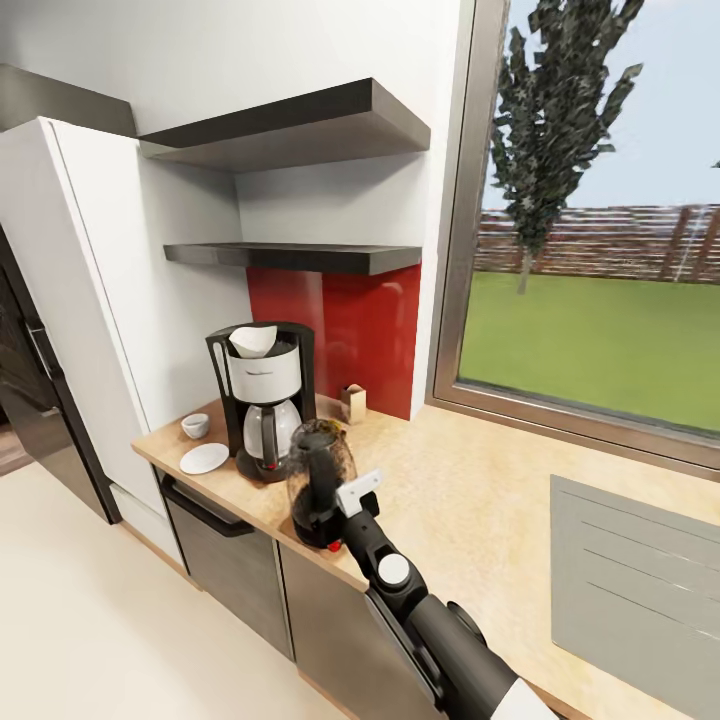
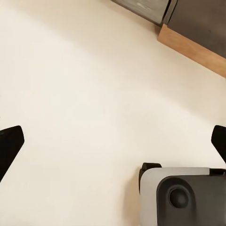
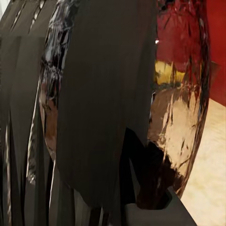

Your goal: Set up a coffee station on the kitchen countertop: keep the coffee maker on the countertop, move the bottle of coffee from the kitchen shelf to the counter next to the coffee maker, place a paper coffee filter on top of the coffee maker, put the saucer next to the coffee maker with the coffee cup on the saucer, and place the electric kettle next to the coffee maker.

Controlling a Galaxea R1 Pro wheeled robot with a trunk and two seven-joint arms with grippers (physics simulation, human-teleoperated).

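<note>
Coffee maker point(image 1: 262, 398) stands on the surface point(image 1: 470, 500) at its left end, against the white cabinet side, with the paper coffee filter point(image 1: 253, 341) sitting in its top; that step reads as done. Electric kettle point(image 1: 320, 484) is upright on the near edge of the surface, just right of and nearer than the coffee maker. The right end effector point(image 1: 345, 497) is at the kettle's handle; in the right wrist view the dark handle and glass body point(image 3: 179, 108) crowd the lens, so contact looks likely, but I cannot tell whether the fingers are closed on the handle or released. Judgement: kettle placement is at or near completion. Saucer point(image 1: 204, 458) lies left of the coffee maker near the front edge; coffee cup point(image 1: 195, 425) sits on the surface just behind it, not on it, so cup-on-saucer remains. A small brown item point(image 1: 353, 402) stands right of the coffee maker by the red backsplash; possibly the coffee bottle, too small to confirm. Both shelves look bare. Left end effector point(image 2: 113, 141) hangs over the floor, fingers spread wide, holding nothing.
</note>
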